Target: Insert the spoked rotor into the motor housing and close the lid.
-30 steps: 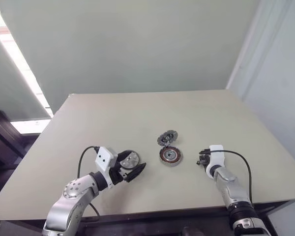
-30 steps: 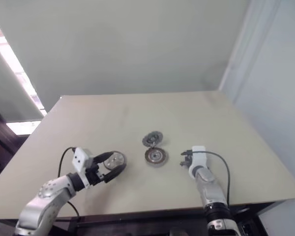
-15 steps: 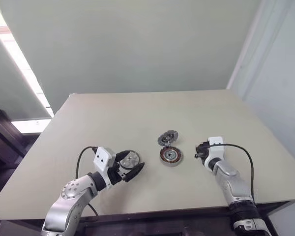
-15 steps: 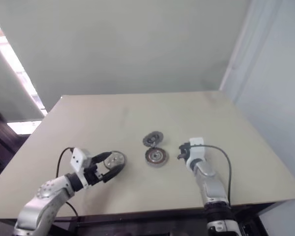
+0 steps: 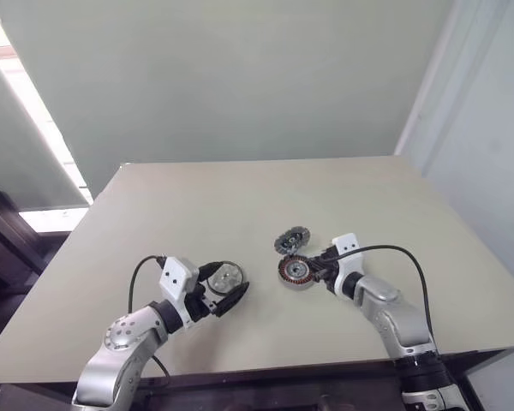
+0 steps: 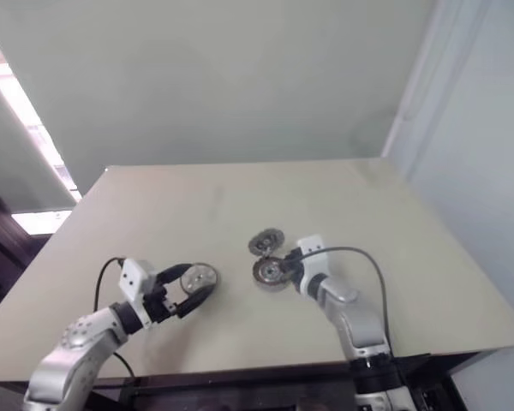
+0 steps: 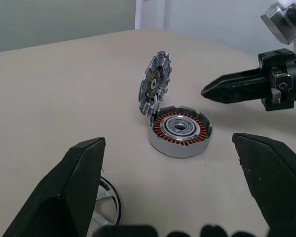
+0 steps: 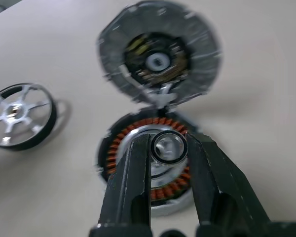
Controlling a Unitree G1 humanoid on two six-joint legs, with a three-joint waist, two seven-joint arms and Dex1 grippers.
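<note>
1. On the beige surface (image 5: pixel 240 205) the motor housing (image 5: pixel 296 271) sits near the middle with its copper windings showing, and the lid (image 5: pixel 290 241) stands tilted up at its far edge, seemingly hinged there.
2. Well to the left lies the spoked rotor (image 5: pixel 225 277), flat, between the fingers of the left gripper (image 5: pixel 229 285), whose jaws stand wide around it without touching.
3. Beside the housing hovers the right gripper (image 8: pixel 168 148); its jaws are narrow, pinching a small dark ring (image 8: pixel 169 147) just above the housing's centre.
4. Judging by its look, the rotor is light, stiff and thin, with a smooth rim that could slip; a hold across the dark rim seems safer than on the slender spokes.
5. The lid, ribbed at the edge, probably swings down with a light push on its back.
</note>
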